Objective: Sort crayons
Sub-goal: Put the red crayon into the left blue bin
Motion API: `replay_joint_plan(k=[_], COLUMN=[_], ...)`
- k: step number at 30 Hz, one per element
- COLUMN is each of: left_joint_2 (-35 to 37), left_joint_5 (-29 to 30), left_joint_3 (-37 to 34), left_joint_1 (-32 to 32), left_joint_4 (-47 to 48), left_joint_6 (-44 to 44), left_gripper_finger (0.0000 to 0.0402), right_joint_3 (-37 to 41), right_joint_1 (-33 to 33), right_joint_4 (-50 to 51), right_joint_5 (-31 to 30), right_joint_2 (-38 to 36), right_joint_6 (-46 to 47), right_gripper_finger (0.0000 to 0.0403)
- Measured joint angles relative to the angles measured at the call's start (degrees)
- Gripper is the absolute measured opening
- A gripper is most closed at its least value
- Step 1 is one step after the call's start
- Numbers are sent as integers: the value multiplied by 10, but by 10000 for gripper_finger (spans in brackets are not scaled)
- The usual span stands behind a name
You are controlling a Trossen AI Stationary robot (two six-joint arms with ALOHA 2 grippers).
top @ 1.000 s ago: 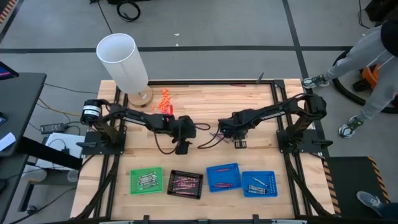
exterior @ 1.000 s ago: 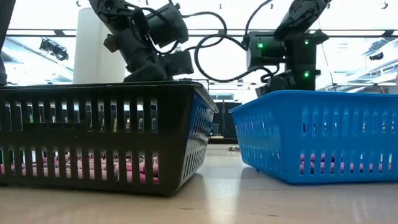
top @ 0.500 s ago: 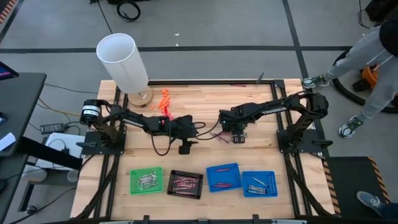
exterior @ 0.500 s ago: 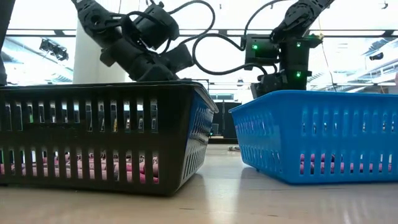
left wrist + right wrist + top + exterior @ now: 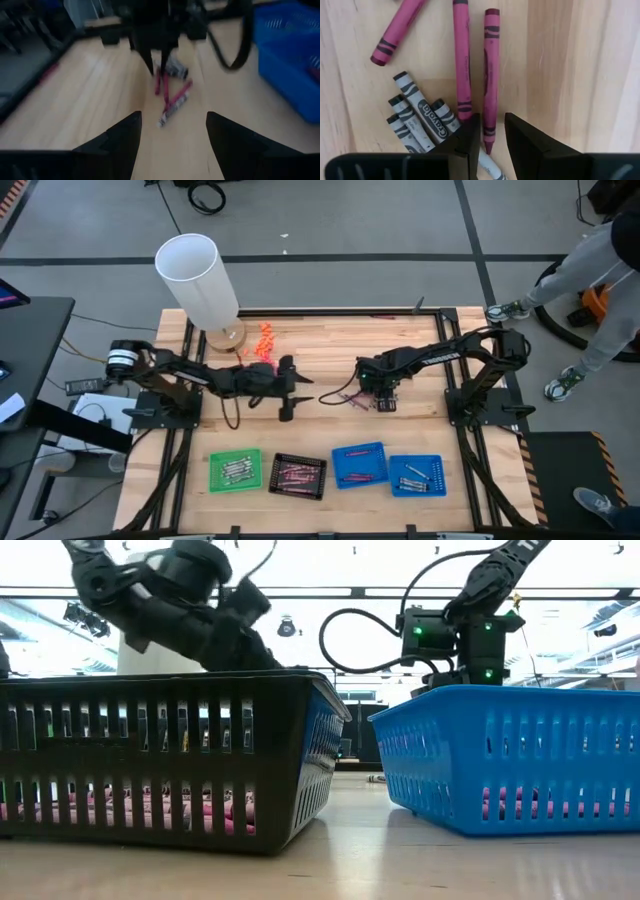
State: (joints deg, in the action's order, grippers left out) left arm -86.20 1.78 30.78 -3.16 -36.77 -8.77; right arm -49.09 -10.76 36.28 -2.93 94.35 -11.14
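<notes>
A small pile of loose crayons (image 5: 349, 396) lies flat on the wooden table near its middle. The right wrist view shows three maroon ones (image 5: 461, 60) and several grey ones (image 5: 417, 120). My right gripper (image 5: 492, 135) points down over the pile and is open by a narrow gap. The lower end of one maroon crayon (image 5: 490, 75) shows in that gap, with a finger on either side. My left gripper (image 5: 172, 140) is open wide to the left of the pile. It points nearly level toward the crayons (image 5: 172, 97) and holds nothing.
Four trays holding sorted crayons stand along the near edge: green (image 5: 235, 470), black (image 5: 298, 474) and two blue (image 5: 360, 464), (image 5: 415, 476). A white cylinder (image 5: 200, 280) and orange pieces (image 5: 265, 340) are at the far left. A person (image 5: 600, 270) stands beyond the right edge.
My left gripper has risen a little. It has tipped up from pointing down to nearly level and has stayed open. My right gripper has shifted a little over the crayon pile, its gap unchanged. The crayons have not moved.
</notes>
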Motion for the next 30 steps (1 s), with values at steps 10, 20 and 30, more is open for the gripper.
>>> replay_joint_plan(k=[10,20,30], left_joint_2=[17,17,16], left_joint_5=[0,0,16], left_joint_3=[-31,-31,-31], left_joint_1=[-2,-3,-6], left_joint_4=[-52,-45,-45], left_joint_6=[7,9,21], left_gripper_finger=[235,235,235], right_joint_3=[2,-3,-75], right_joint_1=[-15,-18,-2], right_joint_4=[-2,5,71], right_joint_5=[24,31,27], right_joint_2=[-1,1,3], right_joint_6=[0,0,8], right_gripper_finger=[85,31,35])
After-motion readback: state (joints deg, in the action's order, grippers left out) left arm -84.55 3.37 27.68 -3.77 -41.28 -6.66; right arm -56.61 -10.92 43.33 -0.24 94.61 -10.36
